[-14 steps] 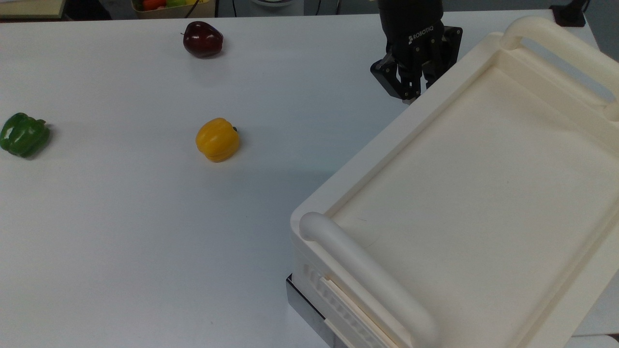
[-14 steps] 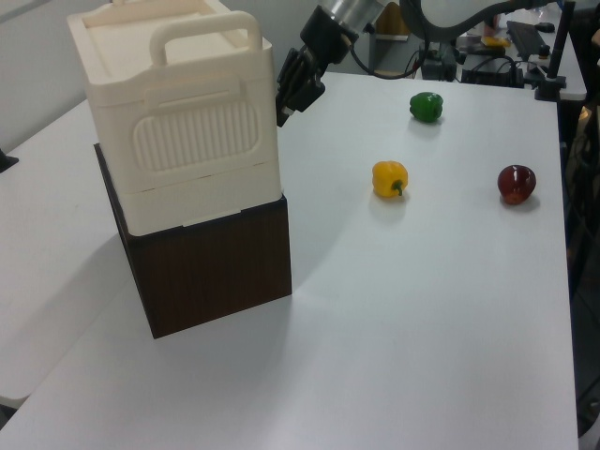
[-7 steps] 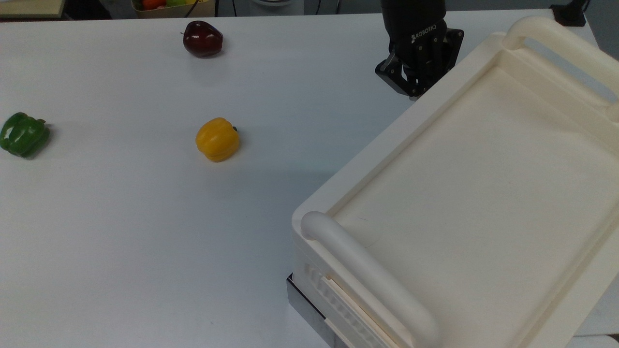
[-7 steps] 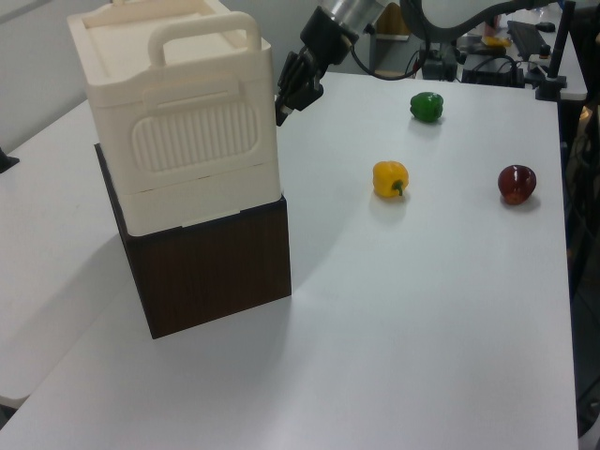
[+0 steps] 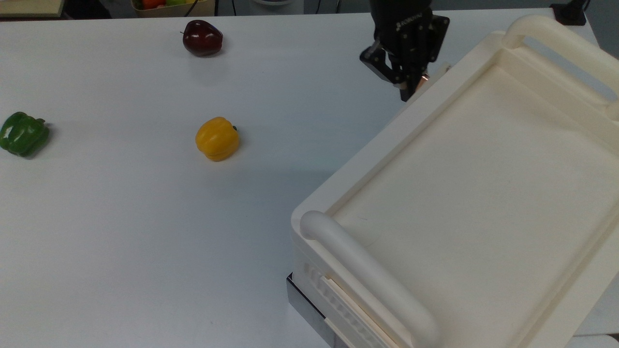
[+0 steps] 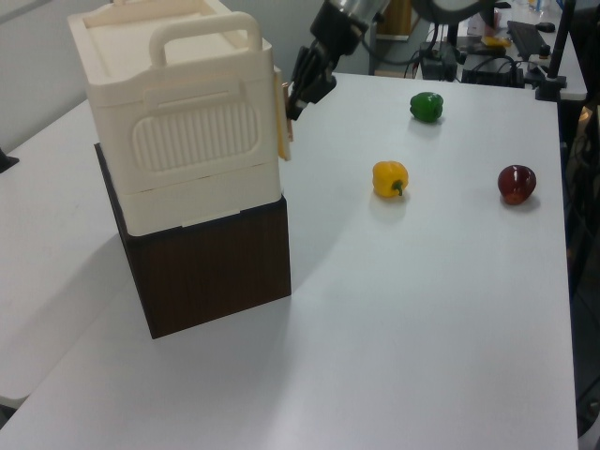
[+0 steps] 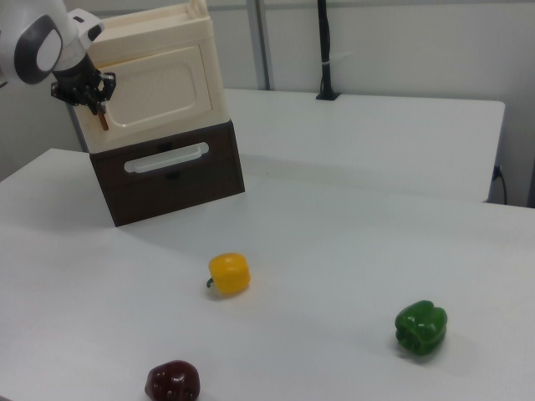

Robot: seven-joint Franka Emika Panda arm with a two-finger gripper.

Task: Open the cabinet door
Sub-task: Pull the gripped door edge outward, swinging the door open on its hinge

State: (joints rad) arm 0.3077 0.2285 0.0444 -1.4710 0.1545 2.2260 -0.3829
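Observation:
The cream cabinet (image 5: 483,183) stands on a dark brown base (image 6: 216,267) at the top view's right. Its cabinet door (image 6: 282,131) is a thin cream strip, edge-on, standing slightly ajar from the cabinet's side, with a copper-brown plate (image 5: 424,77) near its free end. In the right view the door (image 7: 159,88) is the framed cream front panel. My black gripper (image 5: 405,92) is at the door's free edge near the cabinet's far corner, fingers pinched together on that edge. It also shows in the left view, gripper (image 6: 292,111), and in the right view, gripper (image 7: 94,102).
On the white table lie a yellow pepper (image 5: 217,139), a green pepper (image 5: 23,134) and a dark red apple (image 5: 202,38), all well away from the cabinet. Thick rounded bar handles (image 5: 367,275) top the cabinet. The brown base has a drawer handle (image 7: 167,159).
The gripper has shifted to the top view's left and away from the cabinet, and the door's free edge has come out with it, now slightly ajar.

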